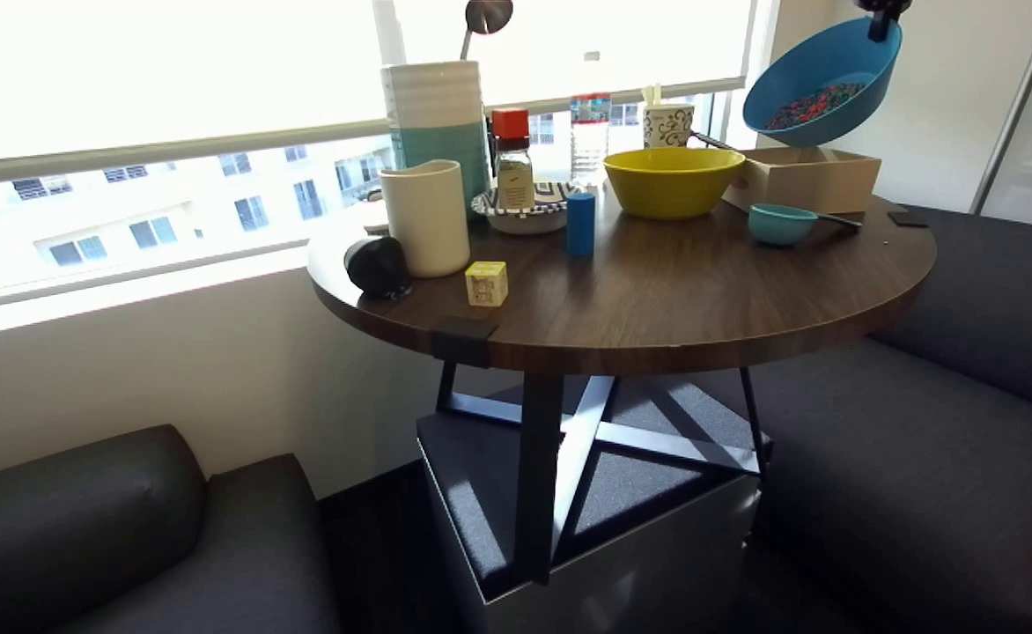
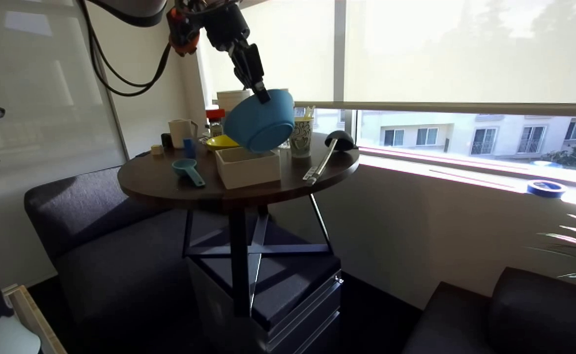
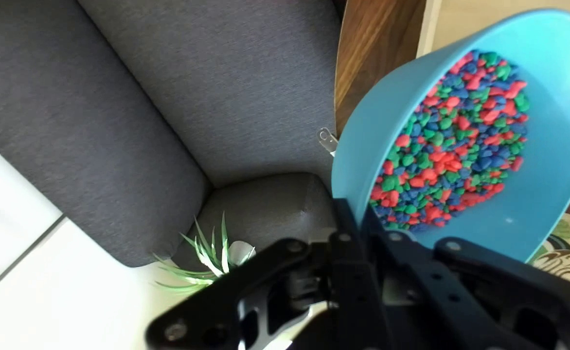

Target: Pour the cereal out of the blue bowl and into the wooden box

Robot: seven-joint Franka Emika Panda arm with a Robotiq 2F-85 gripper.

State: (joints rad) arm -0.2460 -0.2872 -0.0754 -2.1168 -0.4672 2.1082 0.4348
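My gripper is shut on the rim of the blue bowl; in an exterior view its fingertips grip the upper rim. In the wrist view one finger is inside and one outside the bowl wall. The blue bowl is held tilted in the air above the wooden box. Red, green and blue cereal pieces lie inside the bowl, also seen as cereal in an exterior view. The wooden box stands on the table; its inside is mostly hidden.
A yellow bowl and a patterned paper cup stand beside the box. A teal scoop lies in front of it. A ladle lies near the table edge. Bottles, a pitcher and a blue cylinder stand farther off.
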